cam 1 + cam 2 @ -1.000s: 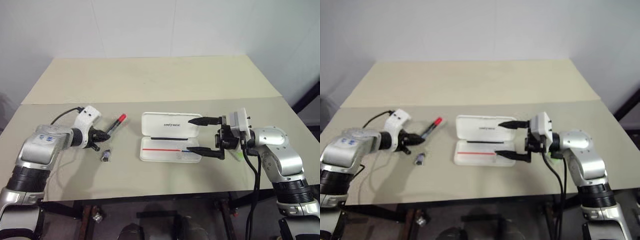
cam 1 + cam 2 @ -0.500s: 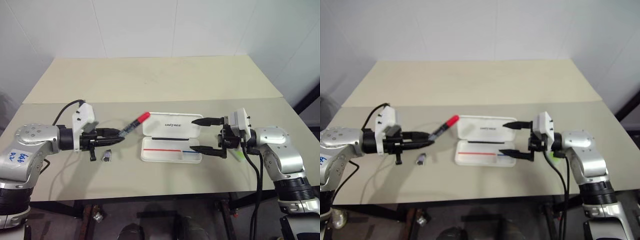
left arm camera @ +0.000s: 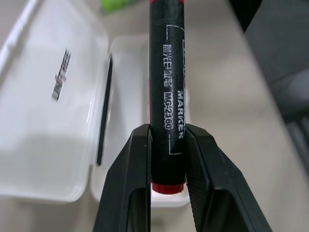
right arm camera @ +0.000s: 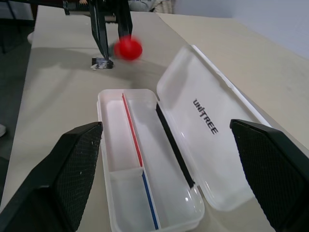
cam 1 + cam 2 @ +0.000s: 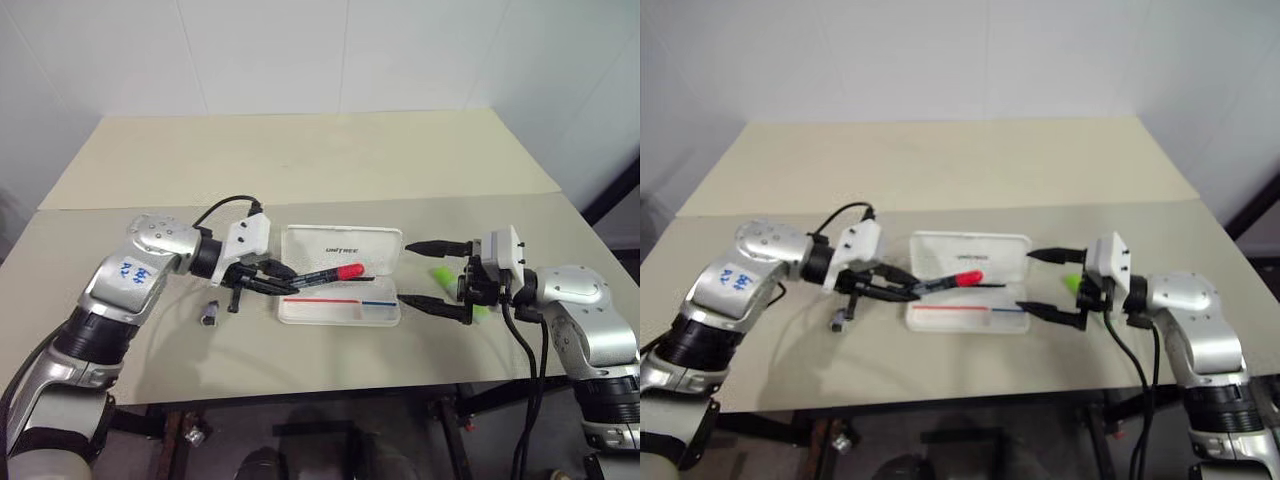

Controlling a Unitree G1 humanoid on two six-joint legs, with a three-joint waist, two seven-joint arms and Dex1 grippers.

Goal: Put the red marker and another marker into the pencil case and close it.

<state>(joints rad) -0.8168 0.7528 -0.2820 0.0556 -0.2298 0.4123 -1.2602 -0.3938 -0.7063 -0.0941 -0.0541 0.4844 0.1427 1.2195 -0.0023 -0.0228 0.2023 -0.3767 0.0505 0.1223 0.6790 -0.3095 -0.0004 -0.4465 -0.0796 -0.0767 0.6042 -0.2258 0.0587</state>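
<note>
Holding the red marker (image 5: 328, 274) tight by its dark end, the left claw (image 5: 277, 279) keeps it above the open pencil case (image 5: 340, 285), with the red cap pointing toward the other arm. The right claw (image 5: 425, 273) is wide open with nothing in it, just beside the far end of the case. The green marker (image 5: 444, 274) lies on the surface (image 5: 300, 180) between that claw's fingers. A small dark grey stub (image 5: 211, 313) lies near the left claw.

Beige table (image 5: 300, 160), small dark grey stub (image 5: 210, 314) lying on it, white wall (image 5: 300, 50) behind
</note>
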